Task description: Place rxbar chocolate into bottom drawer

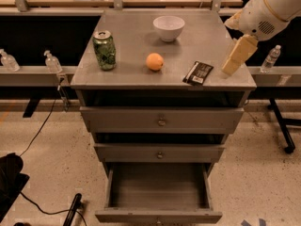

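Note:
The rxbar chocolate, black with a white patch at its near end, lies flat on the grey cabinet top near the front right corner. The gripper, cream-coloured on a white arm, hangs over the right edge of the top, just right of the bar and apart from it. The bottom drawer is pulled open, and I see nothing inside it. The two upper drawers are closed.
A green can, an orange and a white bowl stand on the cabinet top. Pump bottles sit on the left rail, a water bottle on the right. A black cable and a dark object lie on the floor at left.

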`<state>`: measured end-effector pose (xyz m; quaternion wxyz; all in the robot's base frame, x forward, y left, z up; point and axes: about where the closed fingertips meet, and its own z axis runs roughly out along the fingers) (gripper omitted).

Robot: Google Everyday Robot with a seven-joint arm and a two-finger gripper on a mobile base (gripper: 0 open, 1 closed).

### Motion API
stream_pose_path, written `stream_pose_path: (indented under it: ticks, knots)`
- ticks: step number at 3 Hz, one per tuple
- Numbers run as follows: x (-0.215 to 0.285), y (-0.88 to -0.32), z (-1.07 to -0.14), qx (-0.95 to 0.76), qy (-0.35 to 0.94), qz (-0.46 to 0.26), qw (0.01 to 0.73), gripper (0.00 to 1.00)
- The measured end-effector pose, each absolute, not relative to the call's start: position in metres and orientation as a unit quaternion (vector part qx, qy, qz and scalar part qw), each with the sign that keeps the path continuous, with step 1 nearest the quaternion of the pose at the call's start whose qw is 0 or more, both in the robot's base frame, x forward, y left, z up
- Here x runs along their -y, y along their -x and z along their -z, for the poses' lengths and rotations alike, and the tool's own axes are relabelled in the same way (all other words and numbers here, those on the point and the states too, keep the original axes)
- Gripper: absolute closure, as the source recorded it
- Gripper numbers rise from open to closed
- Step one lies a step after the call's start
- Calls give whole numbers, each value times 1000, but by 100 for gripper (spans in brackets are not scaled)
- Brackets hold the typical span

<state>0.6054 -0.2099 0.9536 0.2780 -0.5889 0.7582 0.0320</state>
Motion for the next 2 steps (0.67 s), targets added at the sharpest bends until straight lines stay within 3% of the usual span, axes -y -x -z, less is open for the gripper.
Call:
stream_pose_path:
  ticks: [2]
  knots:
    - [214,-665,-867,-785,536,-73,300,0]
